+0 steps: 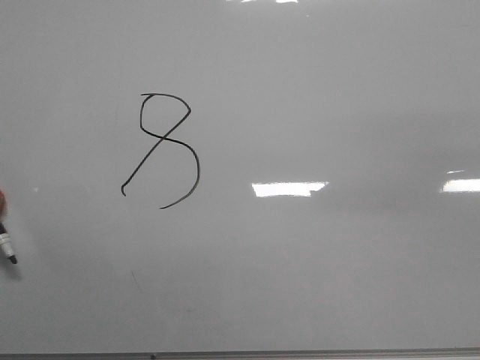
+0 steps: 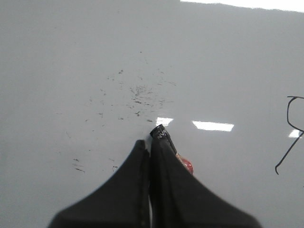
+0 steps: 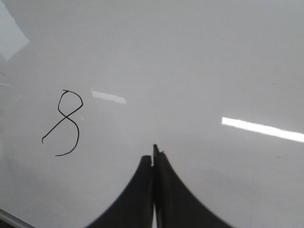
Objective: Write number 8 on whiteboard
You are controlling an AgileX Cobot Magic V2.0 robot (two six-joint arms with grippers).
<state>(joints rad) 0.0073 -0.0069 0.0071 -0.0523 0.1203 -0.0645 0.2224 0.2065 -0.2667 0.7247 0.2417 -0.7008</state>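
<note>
The number 8 (image 1: 163, 148) is a thin black slanted figure with an unclosed lower loop on the whiteboard (image 1: 315, 105). It also shows in the right wrist view (image 3: 64, 122), and only its edge shows in the left wrist view (image 2: 289, 135). My left gripper (image 2: 151, 142) is shut on a black marker (image 2: 161, 135) with a red part; the marker's tip (image 1: 9, 251) shows at the far left edge of the front view, well left of and below the 8. My right gripper (image 3: 153, 159) is shut and empty, over bare board to the right of the 8.
Small dark scratch marks (image 2: 140, 92) speckle the board ahead of the left gripper. Bright rectangular light reflections (image 1: 289, 189) lie on the board. The board's thin grey metal edge (image 1: 240, 354) runs along the near side.
</note>
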